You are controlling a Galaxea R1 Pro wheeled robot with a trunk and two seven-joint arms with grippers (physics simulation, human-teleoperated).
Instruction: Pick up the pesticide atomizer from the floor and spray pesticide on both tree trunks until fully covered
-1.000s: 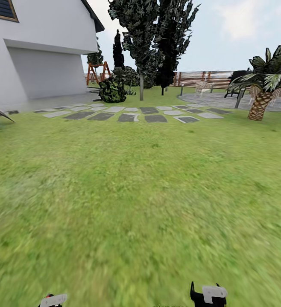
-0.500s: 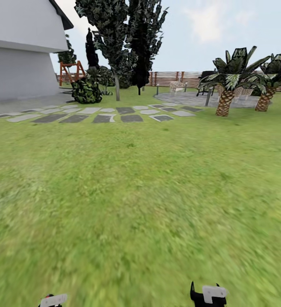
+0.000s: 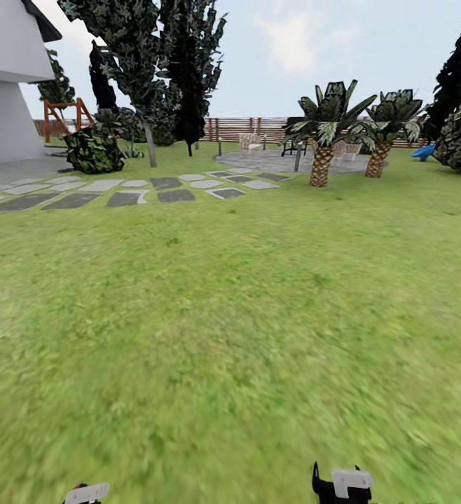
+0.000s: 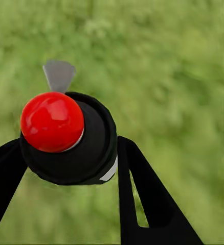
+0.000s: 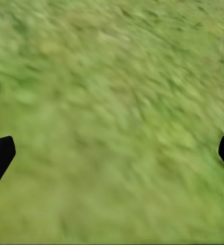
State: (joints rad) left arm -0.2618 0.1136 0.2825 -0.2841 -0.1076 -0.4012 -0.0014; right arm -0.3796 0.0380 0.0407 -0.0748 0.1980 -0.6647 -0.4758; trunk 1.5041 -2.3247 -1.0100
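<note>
**Atomizer in the left gripper, trunk far ahead-left**

Your left gripper (image 4: 71, 168) is clamped around the pesticide atomizer (image 4: 66, 138), red cap toward its camera. The upright tree trunk (image 3: 150, 147) stands well ahead, nearer that arm. Your right gripper (image 5: 112, 153) hangs wide, empty.
</note>
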